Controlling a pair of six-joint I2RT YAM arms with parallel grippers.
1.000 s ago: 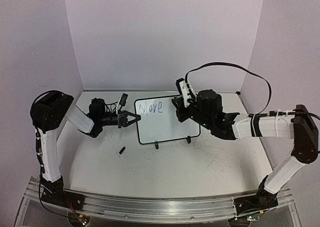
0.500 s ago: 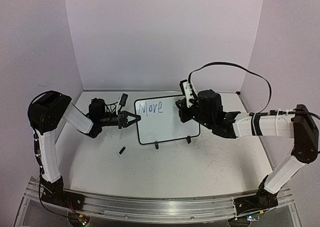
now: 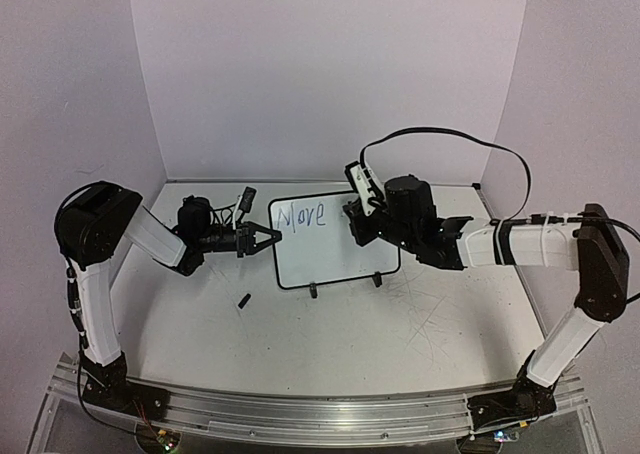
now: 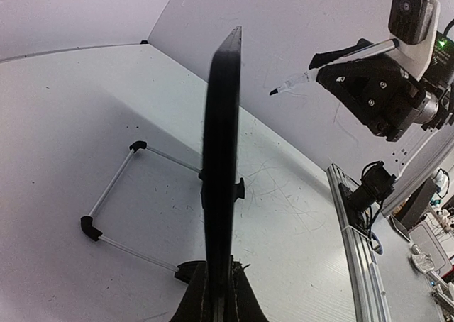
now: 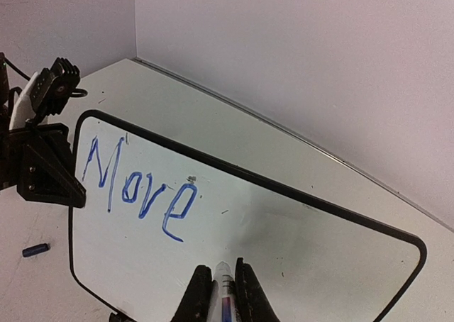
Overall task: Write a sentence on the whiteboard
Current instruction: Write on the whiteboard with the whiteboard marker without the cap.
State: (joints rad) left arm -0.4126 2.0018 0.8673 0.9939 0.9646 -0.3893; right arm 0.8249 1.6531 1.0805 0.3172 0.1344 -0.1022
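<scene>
The whiteboard point(image 3: 340, 246) stands tilted on its wire stand at mid-table. The sentence point(image 3: 302, 215) on it reads only "Move" in blue, at the upper left point(image 5: 138, 184). My left gripper point(image 3: 266, 238) is shut on the board's left edge; the left wrist view shows the board edge-on point(image 4: 221, 145) between the fingers point(image 4: 218, 297). My right gripper point(image 3: 358, 220) is shut on a white marker point(image 5: 224, 288) pointing at the board just right of "Move". In the left wrist view the marker tip point(image 4: 275, 91) hangs clear of the board face.
A small dark marker cap point(image 3: 244, 300) lies on the table in front of the board's left corner, also in the right wrist view point(image 5: 34, 250). The wire stand point(image 4: 113, 194) reaches behind the board. Walls enclose the back and sides. An aluminium rail point(image 3: 300, 414) runs along the near edge.
My right gripper with the marker shifted right, then back left and slightly up near the board's upper right. The writing is unchanged. The left gripper has not moved.
</scene>
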